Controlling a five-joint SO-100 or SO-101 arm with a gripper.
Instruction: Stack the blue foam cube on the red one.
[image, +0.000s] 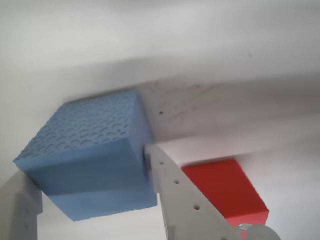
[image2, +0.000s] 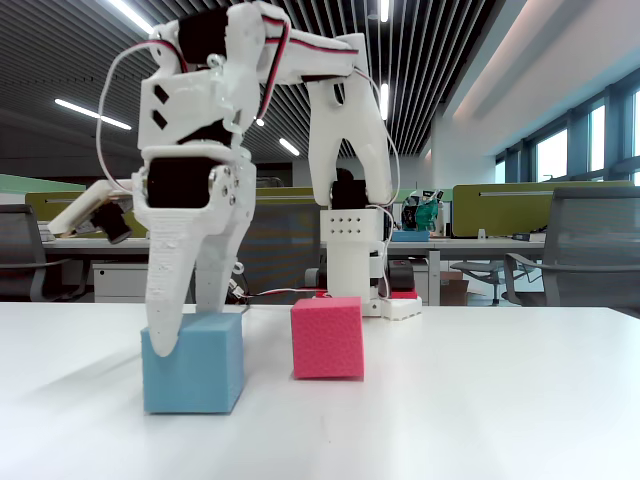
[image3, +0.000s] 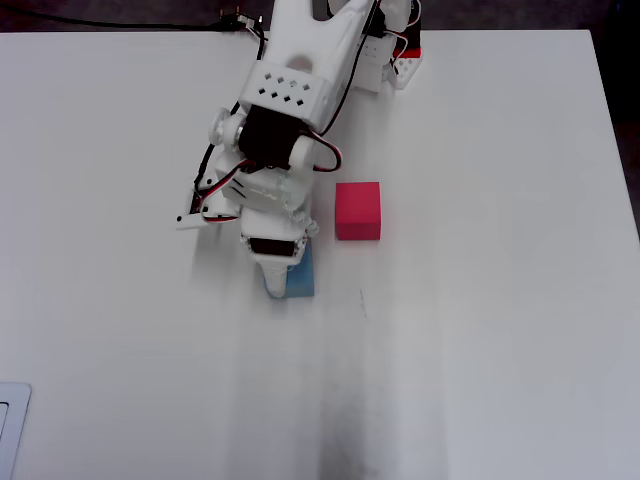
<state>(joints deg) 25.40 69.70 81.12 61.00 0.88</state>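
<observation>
White tabletop (image2: 480, 400) fills the foreground of the fixed view, with an open-plan office of desks and chairs blurred behind it. Nearest that camera sits the blue foam cube (image2: 193, 362), resting flat on the table, and the gripper (image2: 185, 335) straddles it from above: one finger (image2: 165, 300) hangs down over its front left edge, the other drops behind its top. In the wrist view the blue foam cube (image: 92, 160) sits between the two fingers, with the right one (image: 172, 190) touching its side and the left one at its lower corner, so the claw looks closed around the cube, or very nearly; whether the grip is already firm I cannot tell. Just beyond and to the right in the fixed view stands the red one (image2: 327, 337), close to the blue cube but apart from it, upright and square to the table. From overhead the blue foam cube (image3: 303, 280) peeks out beside the gripper, with the red one (image3: 358, 210) a little farther toward the arm's base (image3: 395, 65).

The step in hand appears to be securing the grasp. To do it well, squeeze gently since foam deforms, lift straight up until clear of the red cube's top, then carry across and lower squarely so the faces line up before letting go
</observation>
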